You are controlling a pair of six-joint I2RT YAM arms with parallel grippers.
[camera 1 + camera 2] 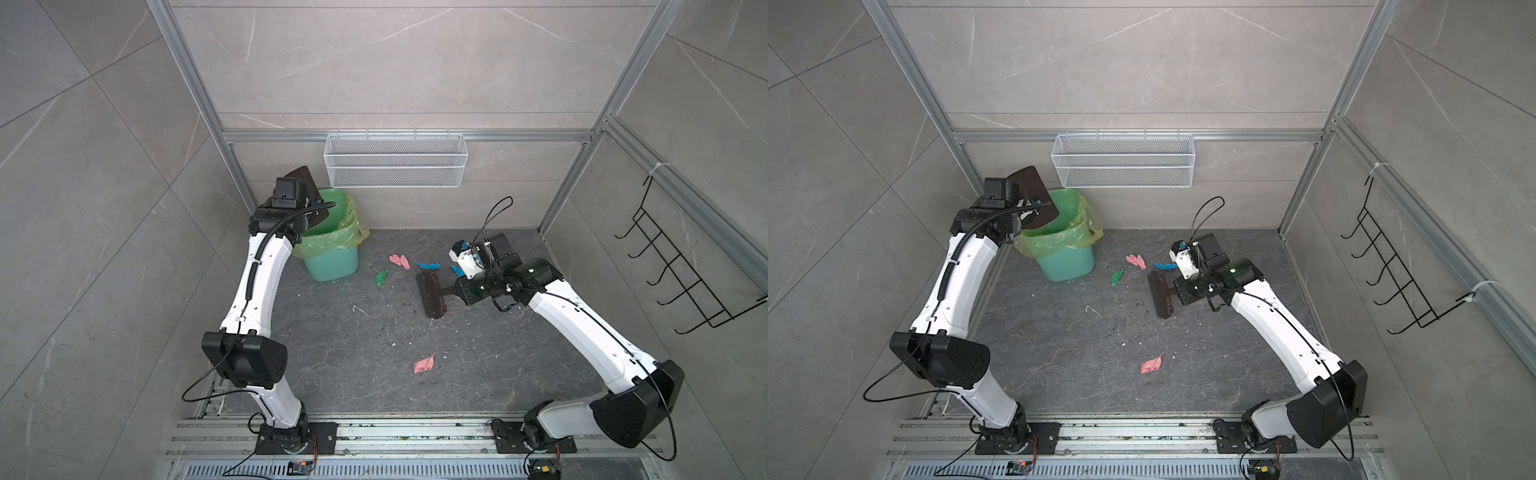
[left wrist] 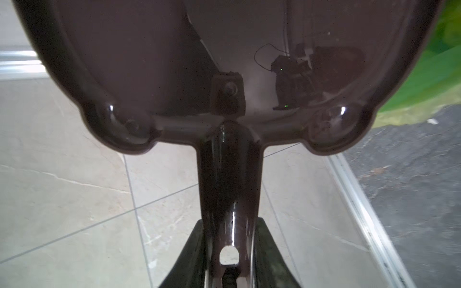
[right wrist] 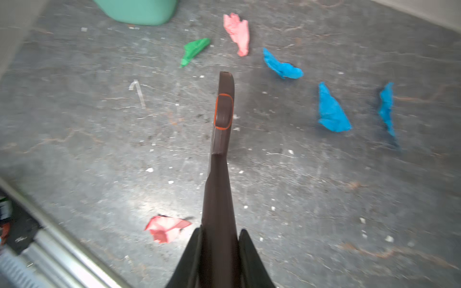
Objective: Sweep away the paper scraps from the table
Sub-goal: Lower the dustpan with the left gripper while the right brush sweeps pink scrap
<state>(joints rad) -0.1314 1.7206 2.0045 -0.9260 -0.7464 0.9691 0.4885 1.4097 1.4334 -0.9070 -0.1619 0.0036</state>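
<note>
While six small crumpled coloured paper scraps [image 3: 283, 66] are lying loose on the dark grey stone-look table [image 1: 332, 353], none is touching another. Green scrap [image 1: 381, 277], pink scrap [image 1: 400, 261] and three blue scraps [image 3: 331, 111] are sitting toward the far edge. A second pink scrap [image 1: 424, 365] is lying alone nearer the front edge.

Dark brown plastic hand brush [image 1: 430, 293] is sitting just beside the blue ones, right gripper [image 3: 219, 239] clenching its handle; bristle contact unclear. Left gripper [image 2: 230, 249] is grasping the handle of a dark brown plastic dustpan [image 2: 174, 62], holding it tilted over the green plastic bin [image 1: 332, 257] by the far left corner.
</note>
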